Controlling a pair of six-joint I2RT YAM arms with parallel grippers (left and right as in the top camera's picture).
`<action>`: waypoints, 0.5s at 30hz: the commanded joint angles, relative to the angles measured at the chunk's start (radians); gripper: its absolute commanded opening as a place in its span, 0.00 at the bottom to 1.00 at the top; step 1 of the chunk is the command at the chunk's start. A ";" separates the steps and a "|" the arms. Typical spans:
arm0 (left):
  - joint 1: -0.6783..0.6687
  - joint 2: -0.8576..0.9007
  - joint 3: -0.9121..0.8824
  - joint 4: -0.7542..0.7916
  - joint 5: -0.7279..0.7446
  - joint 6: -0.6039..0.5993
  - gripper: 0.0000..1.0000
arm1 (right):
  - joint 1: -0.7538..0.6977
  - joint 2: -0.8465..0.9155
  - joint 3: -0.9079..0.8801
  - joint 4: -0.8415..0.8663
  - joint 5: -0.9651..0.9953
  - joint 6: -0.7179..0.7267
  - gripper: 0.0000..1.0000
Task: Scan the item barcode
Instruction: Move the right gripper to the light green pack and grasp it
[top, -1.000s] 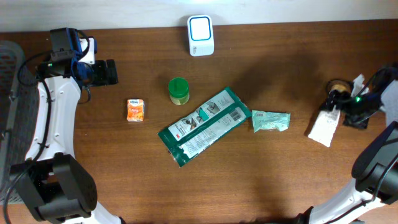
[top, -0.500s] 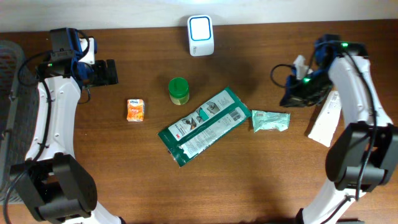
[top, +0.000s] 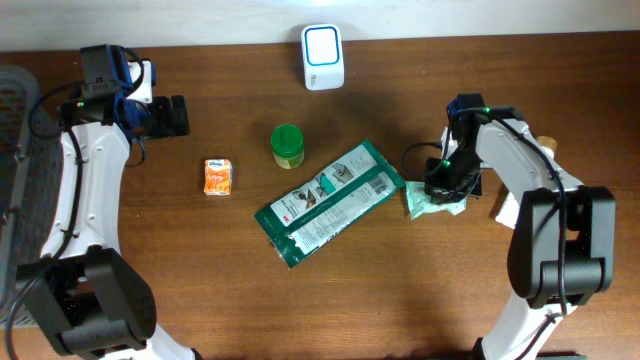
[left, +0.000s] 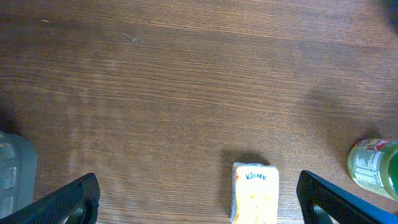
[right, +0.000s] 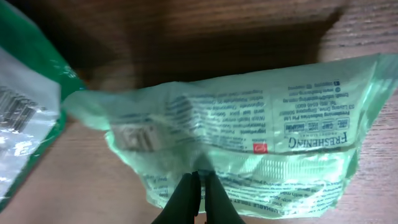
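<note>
The brown wood-grain tabletop (top: 200, 280) carries everything. The left gripper (top: 178, 116) hangs near the back left of it. Its jaws are spread as wide as they go with nothing between them, and its wrist view shows the tissue pack on the wood below, between the two black fingers. The right gripper (right: 200, 194) is closed up tight, its dark fingers pressed together. The tips are down on the pale green packet (top: 437, 195), but I cannot tell whether any film is caught between them.

The biggest thing lying there is a long dark green pack (top: 328, 203), flat and glossy, set slantwise in the middle. Its white panels carry print too small to read, with barcode lines near the end closest to the packet.

The pale green packet is the item at hand. It lies right of centre, just beside that end of the pack. It is soft, crinkled, half-clear film covered in fine green lines of text, with a word that reads like "FRESHENING" and a small red square mark.

A white packet (top: 508, 208) lies further right, mostly hidden under the right arm. The white scanner (top: 323, 57), rounded at the corners with a pale lit face, sits at the back edge near the middle. A round green-lidded jar (top: 287, 146) stands left of centre. Smallest is an orange tissue pack (top: 218, 177) with "Kleenex" in blue script.
</note>
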 joint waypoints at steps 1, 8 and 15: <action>0.001 0.007 0.019 0.002 -0.003 0.005 0.99 | 0.001 -0.014 -0.075 0.067 0.064 0.011 0.04; 0.001 0.007 0.019 0.002 -0.003 0.005 0.99 | 0.001 -0.010 -0.120 0.138 0.061 0.006 0.43; 0.001 0.007 0.019 0.002 -0.003 0.005 0.99 | -0.042 -0.086 0.111 -0.055 -0.012 -0.097 0.48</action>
